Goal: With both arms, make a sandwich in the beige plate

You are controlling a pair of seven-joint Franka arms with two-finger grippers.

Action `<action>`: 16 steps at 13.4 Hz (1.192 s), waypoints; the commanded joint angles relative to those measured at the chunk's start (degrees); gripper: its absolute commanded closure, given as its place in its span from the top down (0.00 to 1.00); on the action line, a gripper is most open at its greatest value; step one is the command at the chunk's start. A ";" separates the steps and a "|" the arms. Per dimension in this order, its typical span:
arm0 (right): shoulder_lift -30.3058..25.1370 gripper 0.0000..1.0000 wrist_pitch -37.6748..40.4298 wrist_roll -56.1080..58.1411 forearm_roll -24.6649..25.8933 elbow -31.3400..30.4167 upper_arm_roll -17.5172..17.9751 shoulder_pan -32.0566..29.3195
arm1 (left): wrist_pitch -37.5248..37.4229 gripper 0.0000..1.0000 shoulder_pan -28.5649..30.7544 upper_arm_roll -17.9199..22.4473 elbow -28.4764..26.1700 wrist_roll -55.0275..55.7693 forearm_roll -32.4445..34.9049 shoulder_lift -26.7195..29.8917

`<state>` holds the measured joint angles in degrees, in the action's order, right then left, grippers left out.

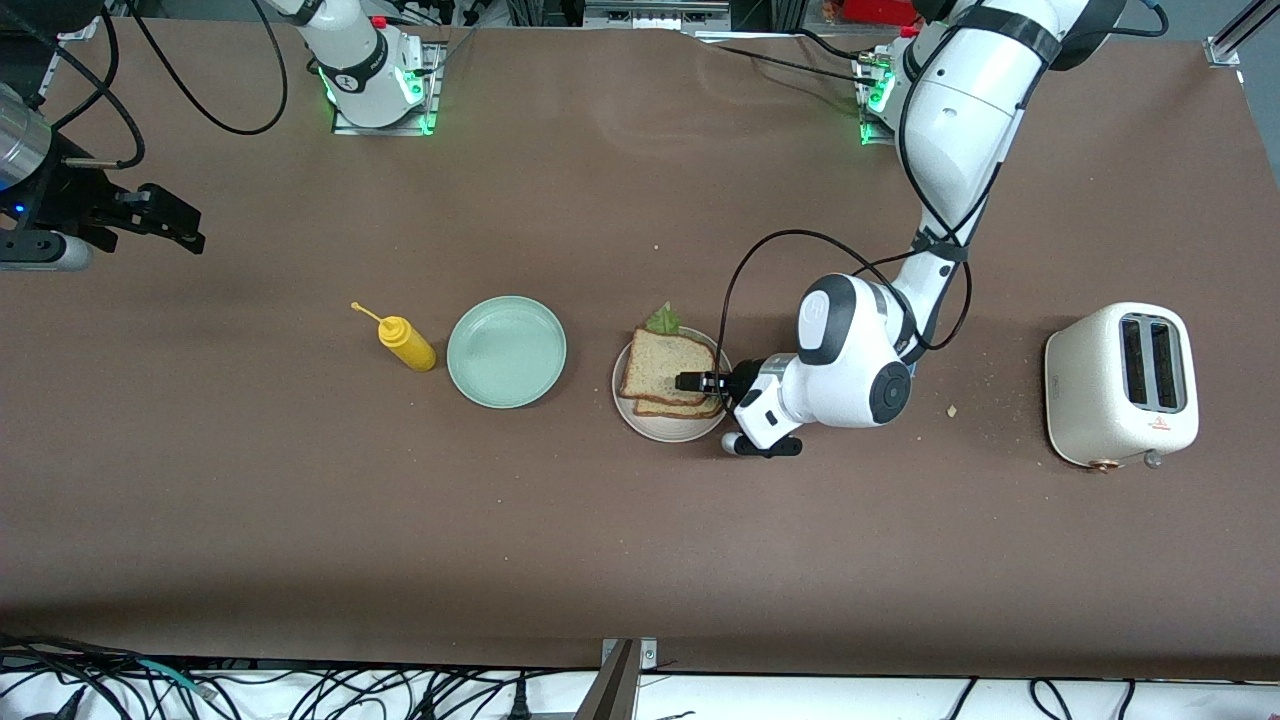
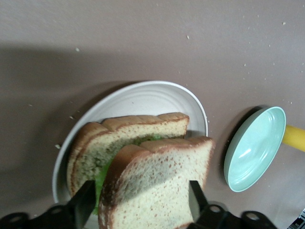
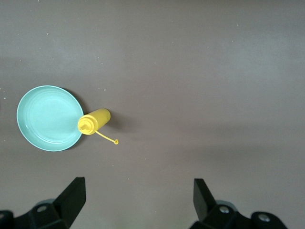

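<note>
Sandwich (image 1: 668, 373) stacked on the beige plate (image 1: 668, 428) — lettuce (image 1: 663, 320) peeking out at twelve o'clock; assembly looks complete. Left gripper (image 1: 690, 382) straddles the top slice, fingers spread, gripping nothing. Right gripper (image 1: 165, 222) waits, wide open — withdrawal remains.

Brown table (image 1: 640, 540), matte top, crumbs scattered toward the left arm's end. Directly on it: beige plate (image 1: 672, 428) near the middle, carrying the stacked bread. Mint-green plate (image 1: 506, 351) just beside it toward the right arm's end, not touching. Yellow squeeze bottle (image 1: 405, 343) lying on its side, right beside the green plate on that same end, cap tether trailing off the nozzle. Cream two-slot toaster (image 1: 1121, 385) well apart, toward the left arm's end, slots facing up. Both arm bases are bolted at the table edge farthest from the front camera.
</note>
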<state>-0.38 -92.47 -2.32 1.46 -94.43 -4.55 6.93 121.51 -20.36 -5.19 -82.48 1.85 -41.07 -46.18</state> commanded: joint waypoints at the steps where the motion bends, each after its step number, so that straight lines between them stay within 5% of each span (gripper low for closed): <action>1: -0.58 1.00 -0.17 0.12 0.12 -0.49 0.25 -0.42 | -0.48 0.99 2.16 0.18 1.09 -0.36 0.54 0.03; 7: -0.58 1.00 -0.26 -0.14 0.12 -0.49 0.25 -0.42 | -3.12 0.99 9.01 0.18 1.27 -0.18 7.30 2.40; 16: -0.05 1.00 -0.26 -0.14 0.56 -0.92 0.25 -0.42 | -13.92 0.99 17.19 0.10 1.27 -0.27 30.32 10.14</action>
<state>-0.25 -92.47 -2.30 1.46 -94.46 -4.56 6.91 110.04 -4.15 -4.59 -80.49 1.78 -15.01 -38.25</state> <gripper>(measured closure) 0.000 0.000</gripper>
